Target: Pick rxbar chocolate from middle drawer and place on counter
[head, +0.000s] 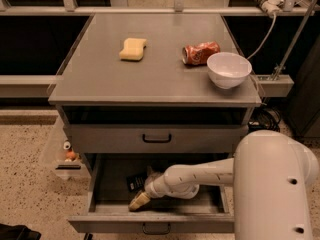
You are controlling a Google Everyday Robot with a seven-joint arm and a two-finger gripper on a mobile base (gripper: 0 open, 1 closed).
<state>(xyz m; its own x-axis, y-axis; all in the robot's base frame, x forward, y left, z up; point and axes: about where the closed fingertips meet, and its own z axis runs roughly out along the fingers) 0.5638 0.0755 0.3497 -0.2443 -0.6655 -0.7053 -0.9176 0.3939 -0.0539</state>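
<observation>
The middle drawer [100, 184] is pulled open at the bottom of the cabinet. The rxbar chocolate [135, 182], a small flat black bar, lies on the drawer floor left of centre. My gripper [139, 201] reaches into the drawer from the right, with its tan tip low on the floor just in front of the bar and close to it. My arm hides part of the bar's right end. The counter [160, 69] is the cabinet's flat grey top.
On the counter lie a yellow sponge [132, 49], a crushed red can [200, 53] and a white bowl [228, 69] near the right edge. The upper drawer [156, 138] is closed. A clear bin [67, 156] stands on the floor at the left.
</observation>
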